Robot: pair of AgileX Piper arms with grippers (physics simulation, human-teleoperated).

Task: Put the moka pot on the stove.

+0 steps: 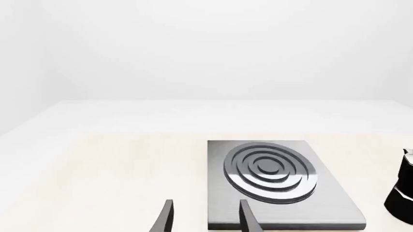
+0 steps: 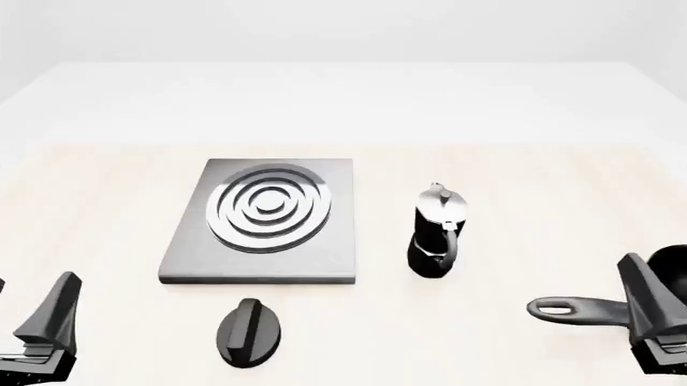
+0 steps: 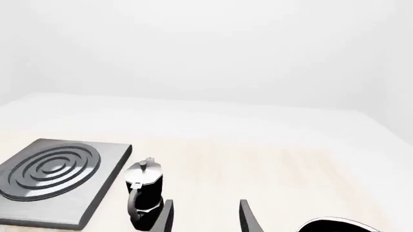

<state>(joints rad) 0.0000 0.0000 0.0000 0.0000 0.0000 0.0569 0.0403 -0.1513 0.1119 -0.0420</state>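
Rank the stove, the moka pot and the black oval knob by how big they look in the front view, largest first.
1. Stove, by far the widest.
2. Moka pot, taller than the knob is long.
3. Knob, though it sits nearer the camera, so its gap to the pot is less sure.

no readable text (labels, numbers, signs)

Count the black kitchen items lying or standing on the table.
3: black waisted moka pot right of the grey ringed stove; black oval knob in front of it; black long-handled frying pan, far right, partly hidden.
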